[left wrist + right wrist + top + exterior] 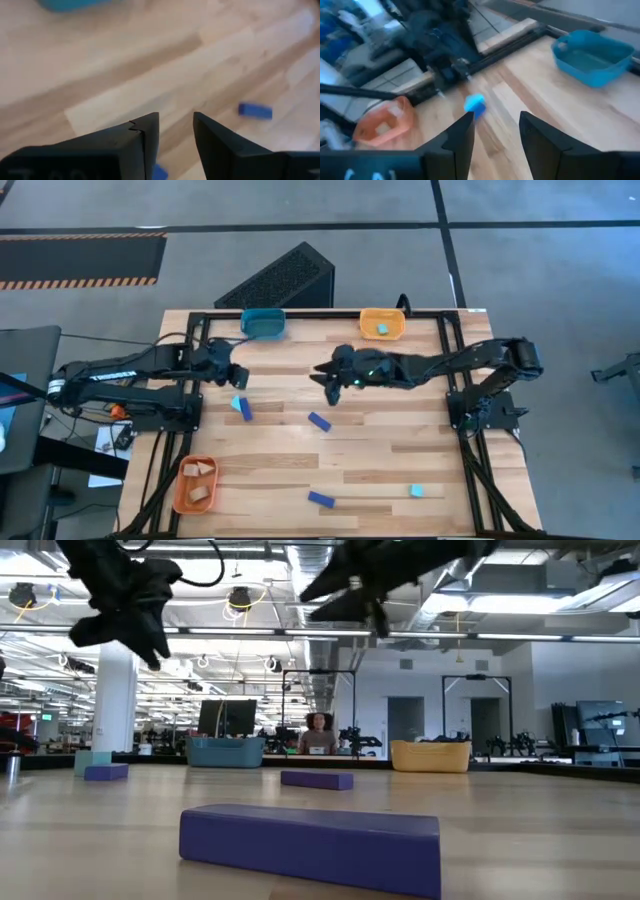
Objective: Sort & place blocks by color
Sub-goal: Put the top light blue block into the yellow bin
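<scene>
Blocks are lying scattered on the wooden table (400, 450) while both grippers are hovering empty above it.

3 dark blue bars are sitting loose: 1 (319, 421) mid-table, 1 (321, 500) near the front edge, 1 (245, 410) touching a cyan chunk (236, 402). Another cyan chunk (416, 492) is lying front right, and 1 (382, 329) is resting in the yellow tray (383, 313). 3 tan pieces (197, 470) are sitting in the orange tray (178, 498). The teal tray (264, 324) is standing at the back. The left gripper (238, 376) is hanging just behind the cyan-and-blue pair, fingers (142, 137) apart. The right gripper (327, 383) is hanging behind the middle bar, fingers (540, 137) parted.
</scene>
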